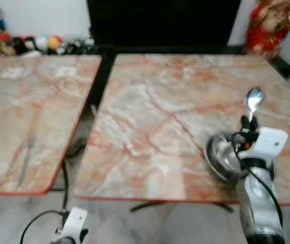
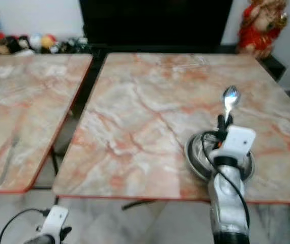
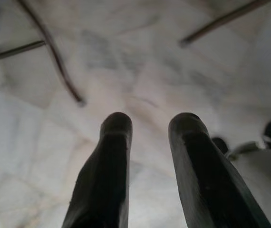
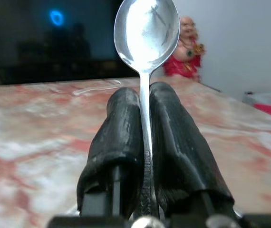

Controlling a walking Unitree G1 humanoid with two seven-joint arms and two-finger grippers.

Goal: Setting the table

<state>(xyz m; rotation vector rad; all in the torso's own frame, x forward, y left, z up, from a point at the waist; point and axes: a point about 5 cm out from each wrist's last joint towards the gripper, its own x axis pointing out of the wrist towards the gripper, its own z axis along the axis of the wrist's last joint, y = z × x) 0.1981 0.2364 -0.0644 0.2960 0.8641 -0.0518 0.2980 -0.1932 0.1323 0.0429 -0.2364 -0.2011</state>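
My right pincer (image 1: 249,123) pinches a metal spoon (image 4: 147,35) by its handle, both black fingers (image 4: 121,142) pressed against it, the bowl of the spoon standing upright above the tips. It hovers over the marble table (image 1: 160,117), at about four o'clock on the tabletop, directly above a steel bowl (image 1: 221,157) that sits near the table's front edge. A second marble table (image 1: 28,112) stands at nine o'clock, apart from the first. My left pincer (image 3: 147,123) hangs low over the pale floor (image 3: 126,61), its fingers spread and holding nothing.
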